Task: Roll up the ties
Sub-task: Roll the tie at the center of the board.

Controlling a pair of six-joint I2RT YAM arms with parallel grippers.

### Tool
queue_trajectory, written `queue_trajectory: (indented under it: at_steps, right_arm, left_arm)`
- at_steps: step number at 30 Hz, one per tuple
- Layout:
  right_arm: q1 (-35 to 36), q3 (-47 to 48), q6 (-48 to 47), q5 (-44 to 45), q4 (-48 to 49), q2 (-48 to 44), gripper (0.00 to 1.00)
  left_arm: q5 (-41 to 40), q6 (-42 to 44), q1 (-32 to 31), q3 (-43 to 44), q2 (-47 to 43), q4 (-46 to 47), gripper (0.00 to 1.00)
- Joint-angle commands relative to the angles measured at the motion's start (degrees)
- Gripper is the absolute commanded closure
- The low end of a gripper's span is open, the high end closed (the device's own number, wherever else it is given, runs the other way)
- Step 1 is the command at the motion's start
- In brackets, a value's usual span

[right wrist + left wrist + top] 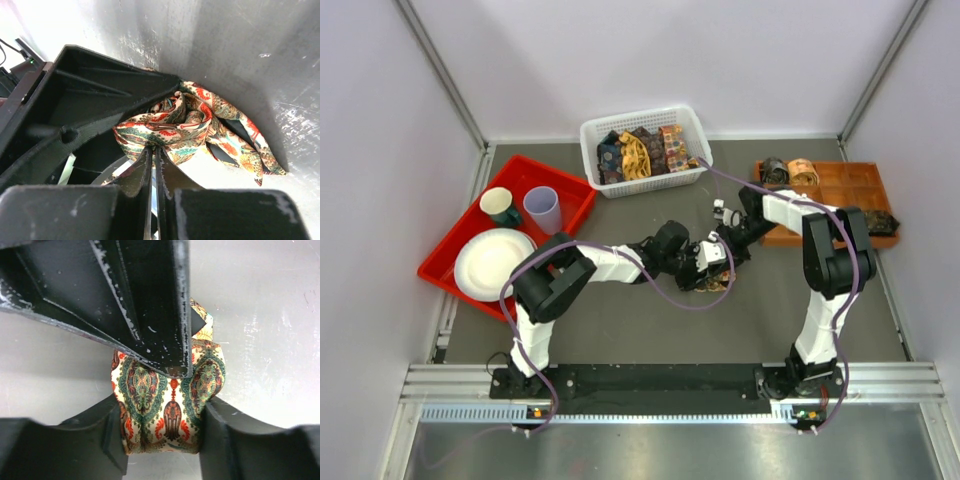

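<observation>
A cream paisley tie (pixel 167 405) with green and orange-red motifs is coiled into a small roll on the table. My left gripper (pixel 162 437) is shut on the roll, one finger pressing each side. My right gripper (pixel 154 150) is shut on a fold of the same tie (pixel 170 127), and its loose tail (pixel 240 145) trails to the right. In the left wrist view the right gripper's fingers (pixel 150 305) come down onto the roll from above. In the top view both grippers meet mid-table, the left (pixel 703 270) and the right (pixel 722 252), and they hide the tie.
A white basket (pixel 592 135) of unrolled ties (pixel 640 152) stands at the back centre. An orange tray (pixel 840 185) at the right holds two rolled ties (pixel 788 171) and a dark tie (pixel 880 222). A red tray (pixel 565 185) at the left holds a plate (pixel 492 262) and two cups.
</observation>
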Motion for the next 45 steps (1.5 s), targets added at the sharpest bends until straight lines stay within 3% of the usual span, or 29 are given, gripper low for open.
queue_trajectory:
  at_steps: [1, 2, 5, 9, 11, 14, 19, 21, 22, 23, 28, 32, 45]
  right_arm:
    - [0.04, -0.56, -1.01, 3.58, 3.43, 2.16, 0.95]
    - [-0.14, -0.56, -1.01, 2.96, 3.16, 1.72, 0.89]
    - [-1.45, -0.21, -1.97, 1.72, 1.67, -0.65, 0.72]
    - [-3.30, 0.67, -2.15, -1.35, -1.23, -3.03, 0.63]
    - [-3.22, 0.41, -1.28, -2.14, -0.71, -3.65, 0.52]
    - [-2.34, 0.50, -0.05, -3.72, 0.17, -2.51, 0.51]
    - [-0.49, 0.41, 0.66, -4.69, 1.49, 0.83, 0.55]
    - [-0.14, 0.67, 0.31, -2.42, 1.31, 1.62, 0.75]
    - [-0.14, 0.76, -0.39, -1.19, 1.14, 2.06, 0.85]
    - [-0.14, 0.76, -0.39, 2.39, 0.97, 2.67, 1.00]
    - [-1.46, -0.03, -1.71, 7.69, 2.10, 4.17, 1.00]
    - [-2.25, -0.29, -1.97, 12.08, 2.72, 5.23, 1.00]
    - [-2.42, 0.50, 0.13, 20.26, 3.69, 4.00, 1.00]
  left_arm:
    - [0.26, -0.45, -0.23, 0.23, 3.00, -6.12, 0.60]
    - [0.09, -0.28, -0.23, 0.15, 3.01, -6.12, 0.68]
    - [-0.27, 0.43, -0.23, -0.56, 2.92, -6.38, 0.75]
    - [-1.23, 0.96, -0.23, -1.61, 3.18, -6.56, 0.77]
    - [-1.15, 0.96, -0.32, -1.79, 3.27, -6.64, 0.77]
    - [-1.41, 1.48, -0.49, -1.62, 3.45, -6.99, 0.76]
    - [-1.94, 2.10, -0.50, -0.82, 3.89, -7.61, 0.72]
    - [-2.11, 2.01, -0.50, -0.65, 3.80, -7.87, 0.69]
    - [-1.85, 1.84, -0.50, -0.65, 3.71, -7.79, 0.64]
    - [-1.50, 1.49, -0.50, -0.73, 3.54, -7.70, 0.60]
    - [0.34, -0.80, -0.32, -0.64, 2.04, -6.13, 0.45]
    - [4.64, -2.29, 0.38, -4.15, -0.24, 2.04, 0.34]
    - [11.07, -6.08, 0.65, -1.35, 4.32, 15.41, 0.30]
